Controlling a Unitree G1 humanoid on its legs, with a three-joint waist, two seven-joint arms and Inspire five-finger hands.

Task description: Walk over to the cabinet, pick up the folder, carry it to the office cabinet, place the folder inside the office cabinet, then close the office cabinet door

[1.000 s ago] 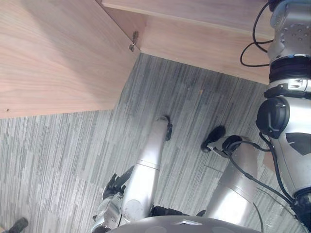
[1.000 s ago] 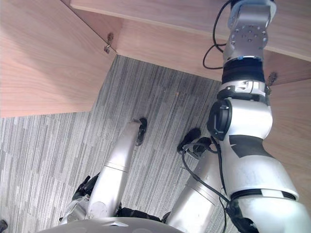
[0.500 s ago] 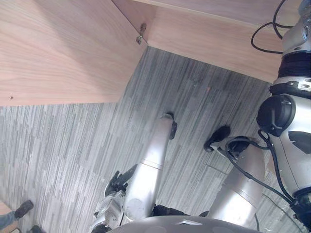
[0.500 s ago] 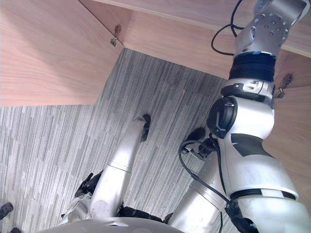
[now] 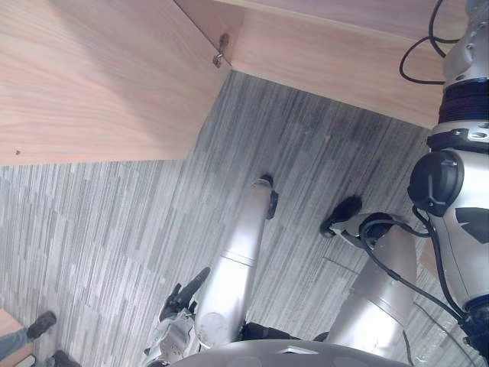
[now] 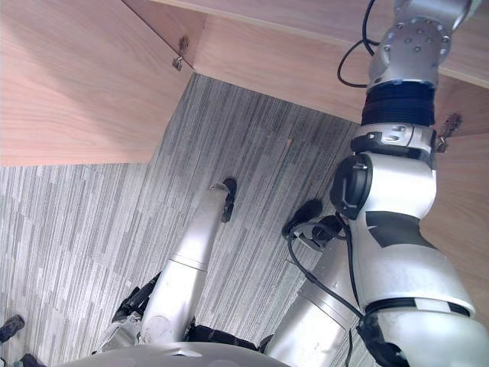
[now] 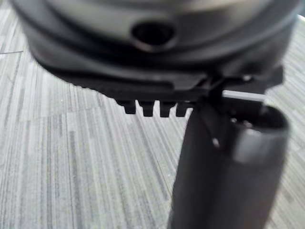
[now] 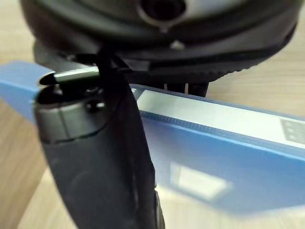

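Carpet (image 5: 92, 229) below; my right hand (image 8: 102, 162) was up at the cabinet (image 5: 328, 61), likely shelving the folder (image 8: 238, 167), fingers' hold unclear; left hand (image 5: 182, 294) hung loose.

Office interior. Indicated by: light wood-laminate cabinet (image 5: 328, 53); hinged door panel (image 5: 92, 76) swung open at the cabinet's left; grey striped carpet tiles (image 5: 114, 229) below the cabinet; blue folder (image 8: 228, 157) against its wood.

Just past the right hand (image 8: 100, 157), whose casing is dark, matt and smooth, the folder (image 8: 228, 157) is smooth blue plastic with a soft sheen. The cabinet (image 8: 19, 171) around it is pale, matt wood grain. Below the left hand (image 5: 182, 297), the floor (image 5: 114, 229) is grey striped carpet, rough-looking.
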